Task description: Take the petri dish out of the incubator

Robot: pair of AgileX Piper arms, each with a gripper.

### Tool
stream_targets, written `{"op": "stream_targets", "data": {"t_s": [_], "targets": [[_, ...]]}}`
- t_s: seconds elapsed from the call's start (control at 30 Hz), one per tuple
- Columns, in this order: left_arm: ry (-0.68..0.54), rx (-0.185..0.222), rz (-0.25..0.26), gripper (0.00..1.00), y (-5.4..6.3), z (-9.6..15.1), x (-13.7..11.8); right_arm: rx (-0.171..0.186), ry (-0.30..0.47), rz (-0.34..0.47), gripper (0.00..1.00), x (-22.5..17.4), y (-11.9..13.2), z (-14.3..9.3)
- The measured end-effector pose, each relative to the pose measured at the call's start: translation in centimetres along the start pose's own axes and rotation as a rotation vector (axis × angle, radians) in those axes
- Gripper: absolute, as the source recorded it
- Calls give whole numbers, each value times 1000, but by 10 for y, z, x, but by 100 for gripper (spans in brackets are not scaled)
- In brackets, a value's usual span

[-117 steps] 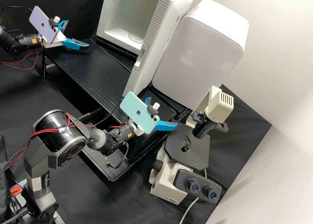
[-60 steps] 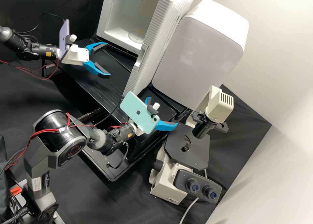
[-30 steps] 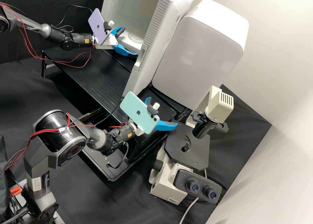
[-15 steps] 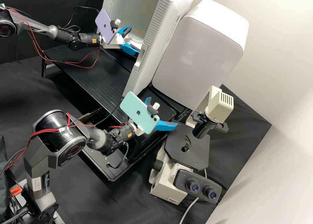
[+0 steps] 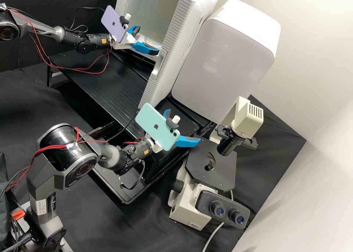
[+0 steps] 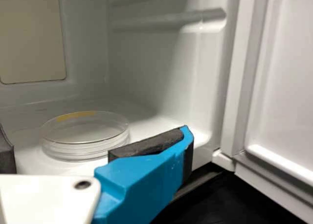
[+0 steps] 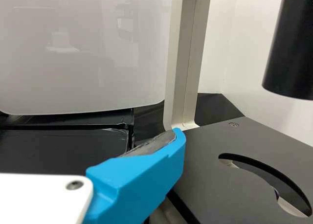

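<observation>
Left hand (image 5: pixel 144 39) gapes wide, holding nothing — the petri dish (image 6: pixel 85 133) sits between its fingertips on the incubator (image 5: pixel 127 13) floor.

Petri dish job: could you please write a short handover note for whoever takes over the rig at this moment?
Left gripper: at the incubator mouth, fingers open, nothing gripped.
Right gripper: by the microscope stage, away from the job.
Dish: flat on the incubator floor, just ahead of the left gripper.
Done: door is open and the left gripper is lined up at the dish.
Left: close on the dish, draw it out and set it down.
</observation>
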Motion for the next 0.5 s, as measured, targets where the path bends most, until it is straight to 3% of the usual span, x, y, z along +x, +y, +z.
{"op": "stream_targets", "data": {"t_s": [0.17,0.37,0.5], "targets": [[0,31,0,100,0,0,0,0,0,0,100,0,0,0],[27,38,8,100,2,-2,7,0,0,0,100,0,0,0],[64,30,-5,100,-3,-6,15,0,0,0,100,0,0,0]]}}
